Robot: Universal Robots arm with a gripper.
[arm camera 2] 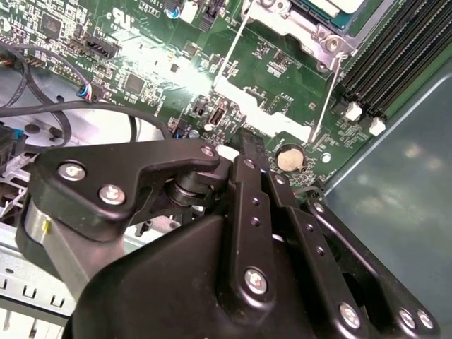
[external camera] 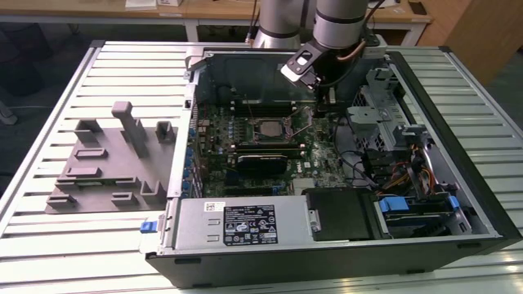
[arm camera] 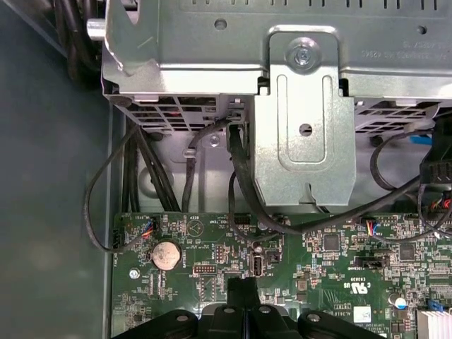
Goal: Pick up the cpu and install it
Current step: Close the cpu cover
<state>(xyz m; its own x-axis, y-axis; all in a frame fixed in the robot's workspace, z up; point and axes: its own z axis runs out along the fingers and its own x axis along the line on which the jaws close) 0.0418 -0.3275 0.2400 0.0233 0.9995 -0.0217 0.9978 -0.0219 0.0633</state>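
Observation:
The cpu (external camera: pixel 268 128) is a small silver square lying flat in its socket in the middle of the green motherboard (external camera: pixel 245 116). One corner of the cpu (arm camera 2: pixel 332 6) shows inside the metal socket frame in the second wrist view. My gripper (external camera: pixel 326 101) hangs inside the open computer case, to the exterior view's right of the cpu and apart from it. In both wrist views its black fingers (arm camera: pixel 236 293) are pressed together with nothing between them, just above the board near a coin cell (arm camera: pixel 167 254). The gripper (arm camera 2: pixel 247 145) stands shut over that same board edge.
A metal drive cage (arm camera: pixel 304 134) with black cables stands close to the exterior view's right of the gripper. Thin wire levers (arm camera 2: pixel 321 92) stand up beside the socket. A black heatsink block (external camera: pixel 261 163) and the power supply (external camera: pixel 237 223) sit nearer the front. Grey fixture pieces (external camera: pixel 106 165) lie on the slatted table at the exterior view's left.

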